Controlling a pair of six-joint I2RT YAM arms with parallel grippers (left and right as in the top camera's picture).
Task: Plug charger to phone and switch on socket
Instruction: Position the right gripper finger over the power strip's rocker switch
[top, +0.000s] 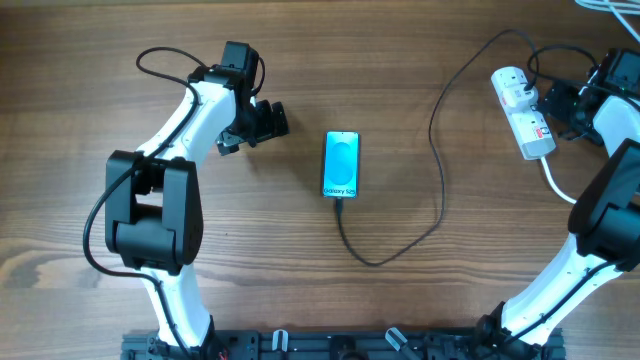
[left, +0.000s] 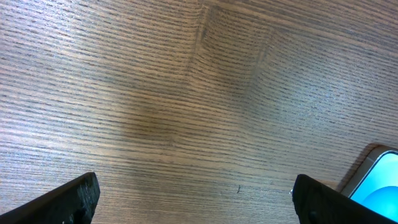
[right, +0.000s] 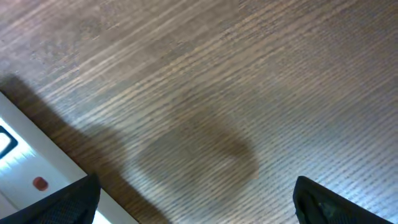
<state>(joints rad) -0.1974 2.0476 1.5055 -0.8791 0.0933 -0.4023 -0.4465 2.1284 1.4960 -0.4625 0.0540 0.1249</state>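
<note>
Right gripper (top: 556, 106), spread wide and empty beside the socket (top: 520, 110), could shove it while pressing a red switch (right: 40, 183), tugging the charger (top: 441, 190) off the phone (top: 341, 164)

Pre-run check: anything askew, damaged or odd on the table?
Nothing stands out. Phone lies flat mid-table, screen lit. Charger loops slack to its bottom edge; whether the plug is seated can't be told. Socket sits slightly angled at far right, no visible damage.

Robotics lab, wooden table (top: 60, 70), two mounted arms (top: 155, 205)
</note>
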